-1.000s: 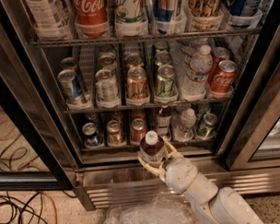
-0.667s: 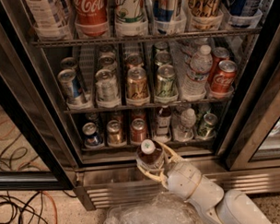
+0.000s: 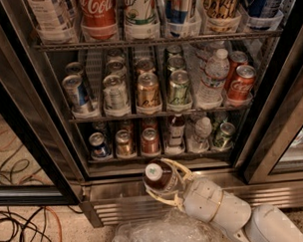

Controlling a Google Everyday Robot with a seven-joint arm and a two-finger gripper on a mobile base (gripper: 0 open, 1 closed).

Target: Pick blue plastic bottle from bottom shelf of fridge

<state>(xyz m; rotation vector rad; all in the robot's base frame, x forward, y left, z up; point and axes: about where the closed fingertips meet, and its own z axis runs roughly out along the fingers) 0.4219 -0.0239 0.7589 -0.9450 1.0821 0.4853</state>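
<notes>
Tool (image 3: pixel 160 183) around blue plastic bottle (image 3: pixel 155 172) outside fridge (image 3: pixel 123 202)

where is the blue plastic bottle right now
Camera view, lower centre: the white-capped, dark-bodied blue plastic bottle sits in the robot's two-finger gripper, outside the fridge, below the bottom wire shelf's front rail and before the ribbed steel base.

Count's in: 1 gripper (image 3: pixel 161 181) low before the fridge (image 3: pixel 119 210), clamped round 1 blue plastic bottle (image 3: pixel 155 173) | bottom shelf (image 3: pixel 143 158) front: 4 cans (image 3: pixel 124 143), 2 bottles (image 3: pixel 177 132) | middle shelf (image 3: pixel 141 115) front: 5 cans, 1 water bottle (image 3: pixel 212 77) | top shelf (image 3: pixel 139 42): 6 drinks (image 3: pixel 98 12)
</notes>
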